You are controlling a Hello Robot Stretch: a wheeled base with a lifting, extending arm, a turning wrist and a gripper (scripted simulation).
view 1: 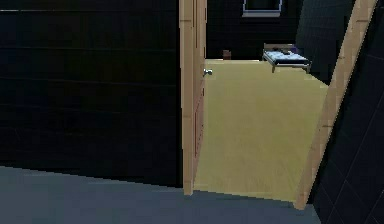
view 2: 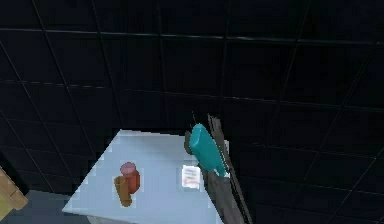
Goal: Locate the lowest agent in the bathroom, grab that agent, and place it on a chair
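Teal object point(view 2: 208, 150) covers the pincer point(view 2: 190, 137); whether it holds anything, I cannot tell.

Open light wooden door point(view 1: 190, 90); pale blue flat-topped table point(view 2: 95, 195)
Beyond the door, a yellow floor point(view 1: 250, 120) with a pale-framed bed point(view 1: 285, 58) far back; on the table, a pink round jar point(view 2: 128, 171) and a flat white card point(view 2: 189, 177)

Teal bottle point(view 2: 207, 150), slanted, upper end leftward, at the pale table's point(view 2: 150, 152) right edge, resting or lifted unclear
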